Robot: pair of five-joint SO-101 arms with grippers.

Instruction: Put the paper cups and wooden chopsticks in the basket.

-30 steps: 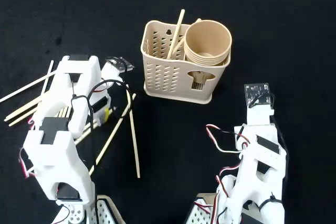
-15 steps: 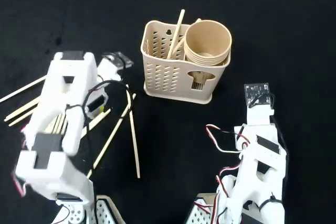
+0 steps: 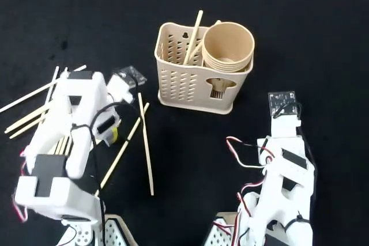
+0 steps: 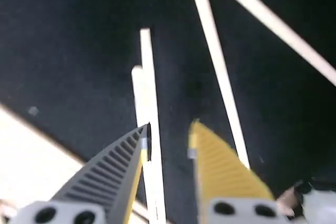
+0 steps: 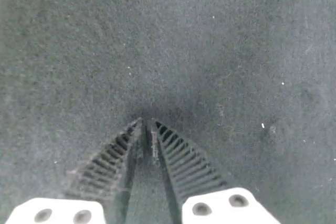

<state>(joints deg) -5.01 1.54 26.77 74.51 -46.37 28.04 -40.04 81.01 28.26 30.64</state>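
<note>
— Where do the paper cups (image 3: 228,47) stand?
— Stacked in the basket (image 3: 190,87), in the compartment nearer the right arm. 2 chopsticks (image 3: 194,36) lean in the compartment next to it.
— What lies around it?
— Loose chopsticks (image 3: 145,142) are scattered on the black cloth (image 3: 300,33) at the basket's left side, and the left arm (image 3: 69,119) covers several.
— The grippers?
— The left gripper (image 4: 168,142) is spread apart low over those sticks, with 1 pair (image 4: 143,77) touching its grey finger. The right gripper (image 5: 147,129) is pressed together on nothing, over bare cloth by the basket's other end.
</note>
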